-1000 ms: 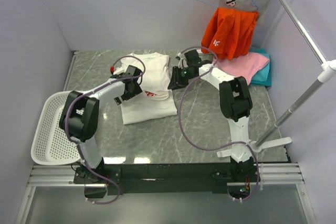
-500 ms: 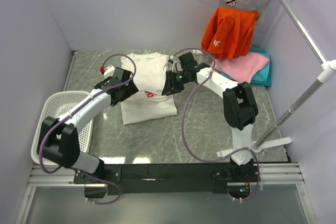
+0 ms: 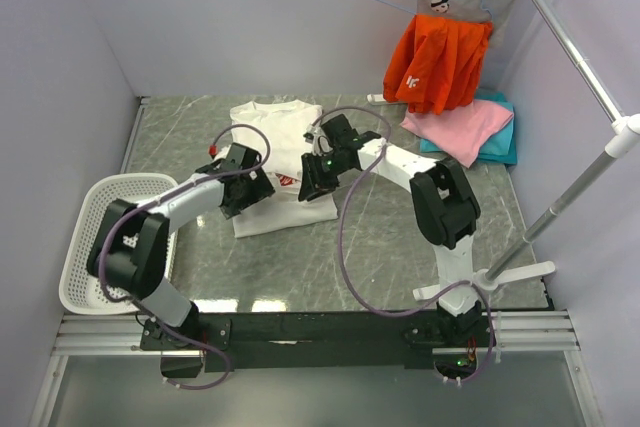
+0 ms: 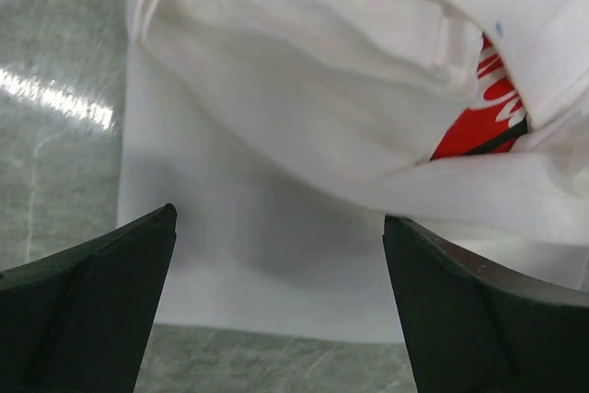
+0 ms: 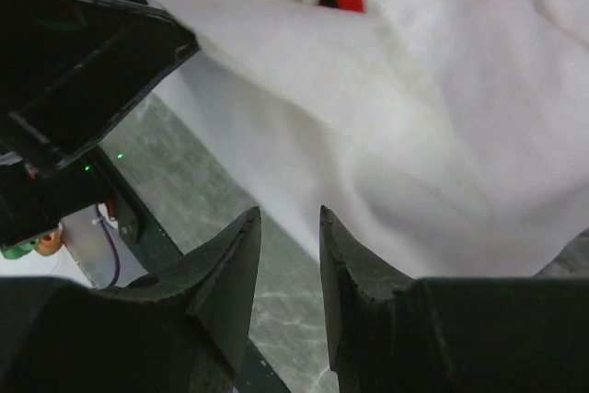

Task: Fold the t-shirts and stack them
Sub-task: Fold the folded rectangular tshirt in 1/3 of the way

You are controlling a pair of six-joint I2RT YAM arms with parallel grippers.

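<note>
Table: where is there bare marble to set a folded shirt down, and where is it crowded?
Free: the near strip between the white t-shirt and the arm bases; the back-left corner between shirt and wall. Crowded: mid-table, where the left gripper and right gripper hang over that shirt, and back right, with the pink t-shirt on the teal t-shirt.

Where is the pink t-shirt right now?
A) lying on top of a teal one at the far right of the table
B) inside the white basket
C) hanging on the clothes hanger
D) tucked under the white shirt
A: the overhead view shows the pink t-shirt spread over the teal one, whose edge peeks out on its right.
</note>
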